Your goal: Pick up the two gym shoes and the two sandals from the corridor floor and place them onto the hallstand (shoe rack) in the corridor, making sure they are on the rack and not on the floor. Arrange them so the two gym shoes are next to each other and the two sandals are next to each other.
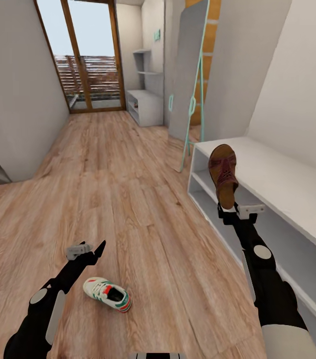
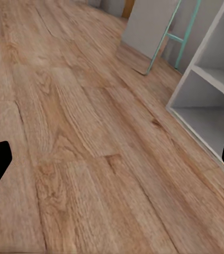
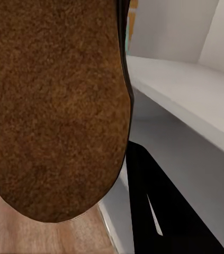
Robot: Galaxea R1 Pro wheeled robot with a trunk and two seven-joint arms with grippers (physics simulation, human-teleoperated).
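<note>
Beside the near white bench (image 1: 277, 174), the right hand (image 1: 226, 209) gripped one sandal (image 1: 224, 174) by its heel, raised over the worktop edge. One gym shoe (image 1: 107, 293) lay on the corridor floor (image 1: 128, 199) near the left hand (image 1: 94, 252), apparently open and empty. Nothing looked racked yet; most work remained.

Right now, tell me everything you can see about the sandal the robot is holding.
The sandal is dark reddish-brown, leather-looking, with a patterned strap band across the front and an open back. The right gripper holds it by the heel end, toe pointing up and away, so it hangs in the air in front of the white bench, above the wood floor. In the right wrist view its fuzzy brown surface sits very close to the camera. Nothing else touches it.
</note>
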